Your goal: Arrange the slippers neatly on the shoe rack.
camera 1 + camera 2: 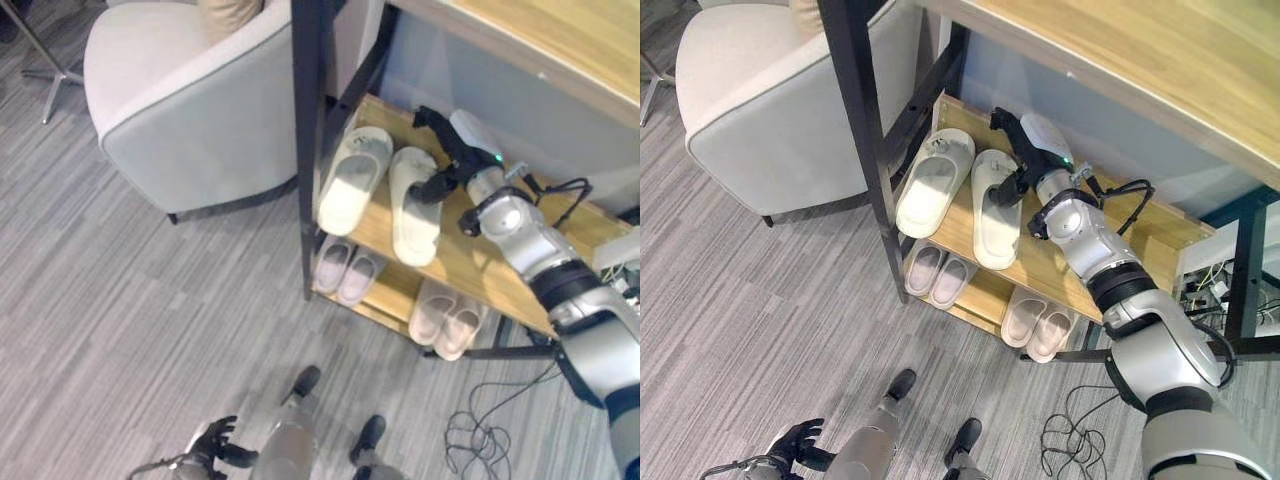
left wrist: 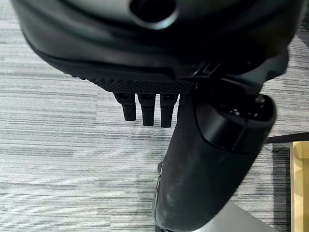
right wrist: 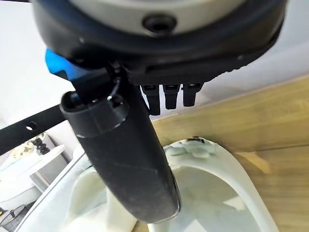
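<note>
Right hand (image 1: 1025,150) released, fingers straight, thumb beside the right pale cream foam slipper (image 1: 996,205).
Pair lies on the wooden shoe rack's (image 1: 1145,240) upper shelf; left hand (image 1: 212,445) relaxed, low over grey floor.

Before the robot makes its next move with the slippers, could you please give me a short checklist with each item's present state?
1. Both large slippers on the rack's upper shelf: ok; the left slipper and the right slipper lie there.
2. Pair parallel: not ok; the heels spread apart.
3. Right hand at the right slipper: ok; the thumb reaches down to its toe end.
4. Right hand's grip: cannot tell whether it touches.
5. Left hand out of the way: ok; low over the floor, open.
6. Lower shelf pairs undisturbed: ok.
</note>
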